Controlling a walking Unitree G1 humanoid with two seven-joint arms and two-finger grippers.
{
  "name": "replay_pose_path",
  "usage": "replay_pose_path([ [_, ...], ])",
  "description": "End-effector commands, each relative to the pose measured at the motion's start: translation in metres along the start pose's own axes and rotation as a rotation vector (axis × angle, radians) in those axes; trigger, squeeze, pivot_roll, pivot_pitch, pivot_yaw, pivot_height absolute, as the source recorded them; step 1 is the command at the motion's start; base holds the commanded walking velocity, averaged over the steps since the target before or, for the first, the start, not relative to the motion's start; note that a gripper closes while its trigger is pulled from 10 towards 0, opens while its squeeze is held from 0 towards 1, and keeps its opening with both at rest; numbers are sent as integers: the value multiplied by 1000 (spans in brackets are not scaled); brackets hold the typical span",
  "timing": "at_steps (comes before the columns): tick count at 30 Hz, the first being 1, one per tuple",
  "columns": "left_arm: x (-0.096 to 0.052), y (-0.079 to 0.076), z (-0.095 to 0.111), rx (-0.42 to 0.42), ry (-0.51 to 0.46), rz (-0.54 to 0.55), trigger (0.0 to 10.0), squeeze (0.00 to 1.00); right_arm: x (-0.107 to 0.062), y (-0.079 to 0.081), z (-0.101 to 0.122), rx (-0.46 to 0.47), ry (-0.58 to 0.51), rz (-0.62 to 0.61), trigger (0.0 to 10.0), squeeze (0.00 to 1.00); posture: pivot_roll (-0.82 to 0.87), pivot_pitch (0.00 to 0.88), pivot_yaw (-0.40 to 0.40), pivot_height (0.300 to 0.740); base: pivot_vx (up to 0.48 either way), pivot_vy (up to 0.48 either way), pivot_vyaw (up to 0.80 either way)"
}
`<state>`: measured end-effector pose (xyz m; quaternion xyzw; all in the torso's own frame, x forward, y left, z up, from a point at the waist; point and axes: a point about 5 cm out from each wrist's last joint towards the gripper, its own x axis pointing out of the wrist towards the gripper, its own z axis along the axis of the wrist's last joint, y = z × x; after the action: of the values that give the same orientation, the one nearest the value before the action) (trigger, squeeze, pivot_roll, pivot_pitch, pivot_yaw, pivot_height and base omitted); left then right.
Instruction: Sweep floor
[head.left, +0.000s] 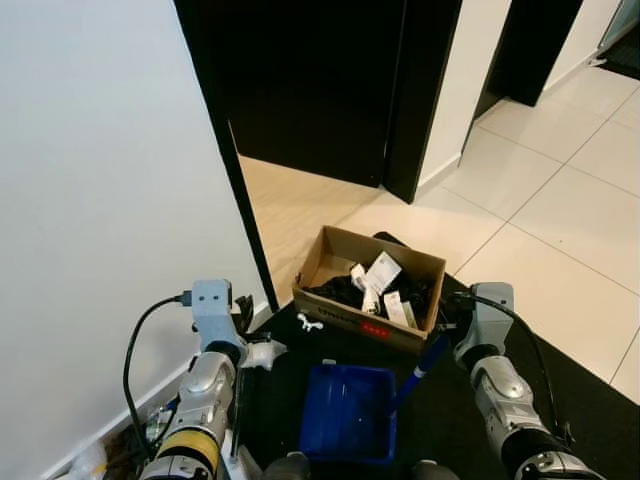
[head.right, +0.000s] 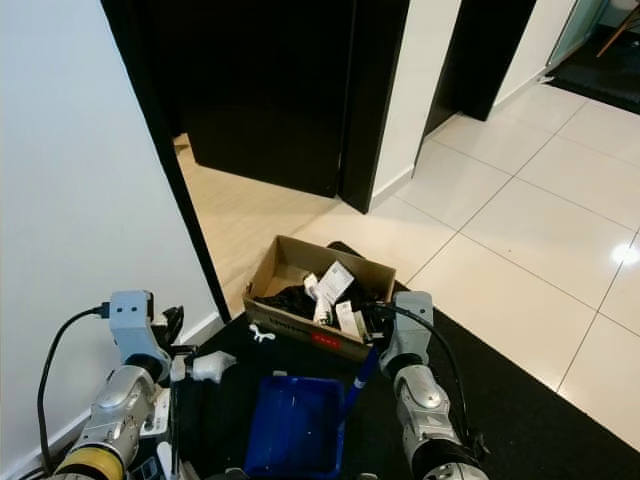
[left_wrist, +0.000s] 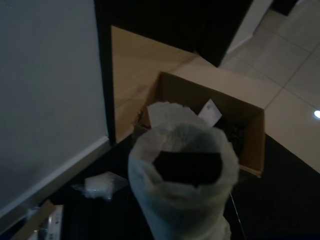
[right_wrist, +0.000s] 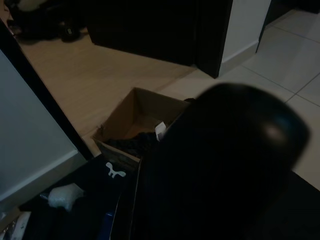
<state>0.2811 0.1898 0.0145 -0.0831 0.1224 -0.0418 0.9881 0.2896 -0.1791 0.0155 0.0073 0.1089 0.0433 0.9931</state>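
A blue dustpan (head.left: 345, 410) lies on a black mat (head.left: 590, 400) just before me. Its blue handle (head.left: 427, 362) rises to my right gripper (head.left: 450, 318), which is shut on it. A round black shape blocks most of the right wrist view. My left gripper (head.left: 250, 345) is shut on a dark stick with a white-wrapped top (left_wrist: 182, 180), beside the wall. Ahead of the dustpan stands an open cardboard box (head.left: 350, 318) with dark rubbish and white packets in it. A small white scrap (head.left: 310, 322) lies on the mat by the box's front.
A white wall (head.left: 100, 200) runs along my left and ends at a black door frame (head.left: 240, 200). Beyond the frame lies wooden floor (head.left: 290, 200). Pale tiles (head.left: 560, 200) spread to the right. Crumpled clear plastic (left_wrist: 102, 185) and other clutter (head.left: 90, 460) sit by the skirting.
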Motion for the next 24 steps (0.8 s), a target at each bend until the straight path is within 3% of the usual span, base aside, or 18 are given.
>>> replay_pose_path([
  [1,-14,6,-32,-41,152,30,10000,0,-6,-2,-15,-18,85,-5,10000,0,119,95,-3,740,0,0,0],
  [16,-14,7,-38,-50,222,-9,10000,0,-5,-3,-16,26,91,-11,10000,0,114,91,20,740,0,0,0],
  [19,-9,4,-37,23,255,-1,10000,0,-6,-4,-16,28,96,-20,10000,0,95,89,10,740,0,0,0],
  [21,0,-9,-22,-48,163,-49,10000,0,-6,-5,-17,31,101,-17,10000,0,97,85,10,740,0,0,0],
  [24,6,-20,-11,-44,102,-84,10000,0,-6,-5,-17,29,104,-14,10000,0,108,82,2,740,0,0,0],
])
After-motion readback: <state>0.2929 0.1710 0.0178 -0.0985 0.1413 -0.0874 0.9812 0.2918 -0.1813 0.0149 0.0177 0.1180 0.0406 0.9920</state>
